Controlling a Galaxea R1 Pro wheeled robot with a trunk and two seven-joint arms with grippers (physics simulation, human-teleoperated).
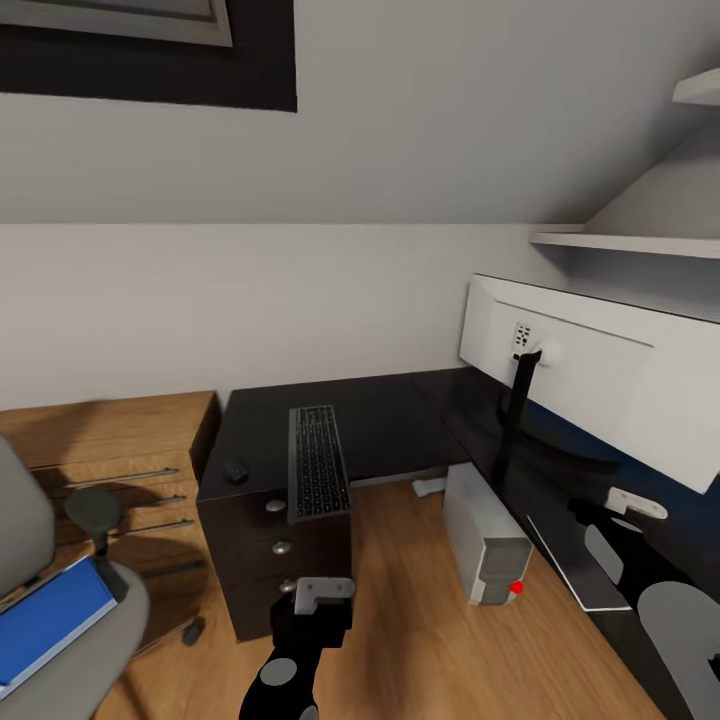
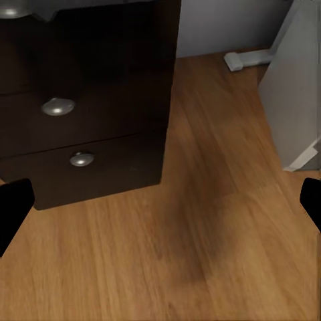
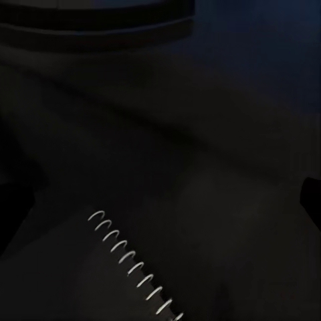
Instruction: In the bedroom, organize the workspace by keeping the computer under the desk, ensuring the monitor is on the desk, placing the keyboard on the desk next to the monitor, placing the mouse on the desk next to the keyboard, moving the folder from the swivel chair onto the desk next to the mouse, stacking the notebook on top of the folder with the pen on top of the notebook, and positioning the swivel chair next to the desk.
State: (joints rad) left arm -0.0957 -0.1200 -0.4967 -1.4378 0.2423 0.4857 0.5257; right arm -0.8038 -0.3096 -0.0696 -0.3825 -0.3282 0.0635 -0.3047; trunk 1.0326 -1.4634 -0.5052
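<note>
desk (image 1: 390,420): we see a black top, smooth and a bit shiny
drawer knobs (image 2: 58,105): shiny silver metal
floor (image 1: 420,620): warm brown wood with fine lines, smooth
wooden drawer unit (image 1: 110,430): light wood, matt
keyboard (image 1: 318,462): dark keys in a silver-grey frame
monitor (image 1: 600,385): white back, smooth like plastic
swivel chair (image 1: 85,665): soft grey padding
folder (image 1: 50,620): bright blue, flat, smooth
notebook (image 3: 137,264): thin silver wire rings along its edge

Black arms (image 1: 290,660) — grey oval patches, pale grey wrist bracket.
</note>
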